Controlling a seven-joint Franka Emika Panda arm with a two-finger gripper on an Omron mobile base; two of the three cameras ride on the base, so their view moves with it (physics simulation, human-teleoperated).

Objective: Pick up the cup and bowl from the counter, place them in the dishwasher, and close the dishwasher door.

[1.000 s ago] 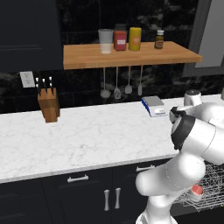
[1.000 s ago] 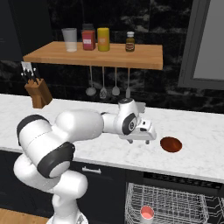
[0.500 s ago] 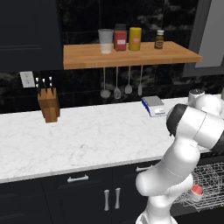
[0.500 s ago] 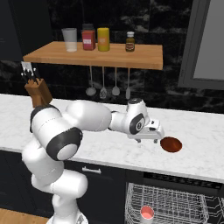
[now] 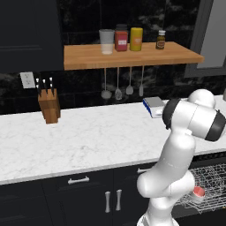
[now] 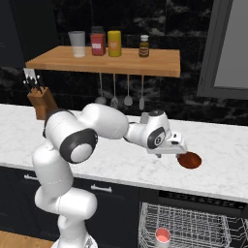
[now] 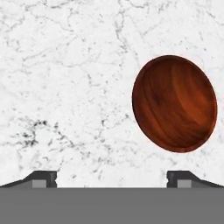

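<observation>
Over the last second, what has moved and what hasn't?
The arm has swung right along the counter, carrying the open, empty gripper from short of the bowl to just beside and above it. Nothing was grasped or released. The bowl stayed on the counter, and the cup stayed in the dishwasher rack.

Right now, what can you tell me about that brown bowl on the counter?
The bowl is round, low and red-brown, with streaks like polished wood inside. It is empty and sits upright on the white marble counter, with nothing else touching it. The open gripper hovers above the counter beside it, not holding it. In the right base view the bowl lies just past the robot's hand, above the open dishwasher rack.
</observation>
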